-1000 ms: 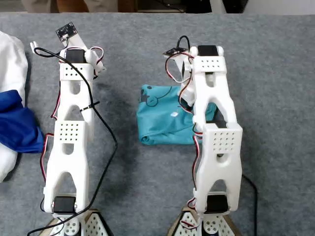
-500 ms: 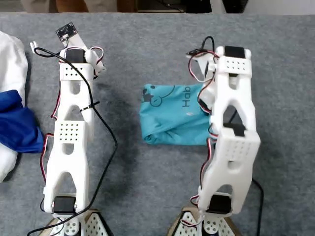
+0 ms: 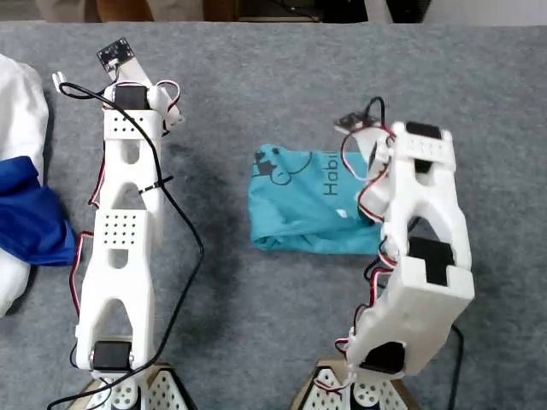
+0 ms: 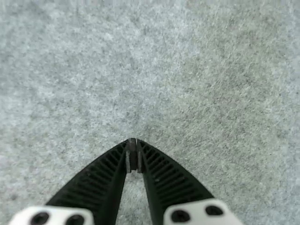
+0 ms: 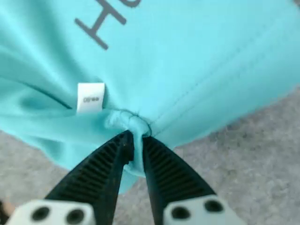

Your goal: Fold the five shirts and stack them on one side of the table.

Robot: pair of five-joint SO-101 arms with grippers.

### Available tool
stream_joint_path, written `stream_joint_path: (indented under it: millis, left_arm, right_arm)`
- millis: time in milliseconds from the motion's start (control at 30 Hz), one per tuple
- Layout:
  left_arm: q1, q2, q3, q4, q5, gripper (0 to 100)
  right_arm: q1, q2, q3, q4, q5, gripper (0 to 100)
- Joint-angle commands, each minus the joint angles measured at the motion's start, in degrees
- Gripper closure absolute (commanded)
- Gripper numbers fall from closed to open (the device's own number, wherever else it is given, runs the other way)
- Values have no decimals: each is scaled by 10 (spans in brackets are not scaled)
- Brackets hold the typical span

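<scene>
We see a grey, felt-like table covering point(image 3: 256, 77) spread under everything. Two white plastic arms stand on it side by side, the left arm point(image 3: 120, 248) stretched straight away from its base and the right arm point(image 3: 419, 256) bent and leaning over the middle of the table.

A heap of white cloth point(image 3: 21, 111) lies at the table's left edge. A crumpled deep-blue garment point(image 3: 30, 213) rests on top of it, right beside the left arm.

The turquoise cotton shirt point(image 3: 299, 205) lies in the middle of the table between the arms, bunched into a rough rectangle. Its right side runs under the front end of the right arm.

The right gripper point(image 5: 135, 138) has its ribbed black fingers point(image 5: 98, 173) pressed together on a small pucker of the shirt's edge, so the fabric is pinched between them.

The left gripper point(image 4: 132, 152) sits over bare grey covering. Its black tips meet with nothing between them.

Dark grey block lettering point(image 3: 329, 175) is printed across the shirt, and a dark line-drawn figure point(image 3: 275, 166) sits near its far left corner.

A small white sewn-in label point(image 5: 90, 97) lies just beside the pinch. Its print is too small for us to make out.
</scene>
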Motion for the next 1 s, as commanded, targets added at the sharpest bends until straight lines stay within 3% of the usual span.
stream_joint_path:
  millis: [0,100,200,500,600,733,967]
  left_arm:
    - [7,-17,-21,-9,-5,980]
    - [7,-17,-21,-9,-5,980]
    - [7,-17,-21,-9,-5,980]
    - [8,-17,-21,-9,-15,980]
    - [14,-16,-21,-7,-18,980]
    - [15,-16,-21,-4,-18,980]
    - [31,-50,-25,31,12,980]
  right_arm:
    - [13,-38,32,-39,10,877]
    - [14,-38,44,-49,22,748]
    - [19,-55,45,-47,26,711]
    - [-45,-269,108,-25,18,776]
    - [-52,-313,112,-52,-25,822]
    - [-15,-292,109,-125,-87,993]
    - [7,-161,73,-232,-186,975]
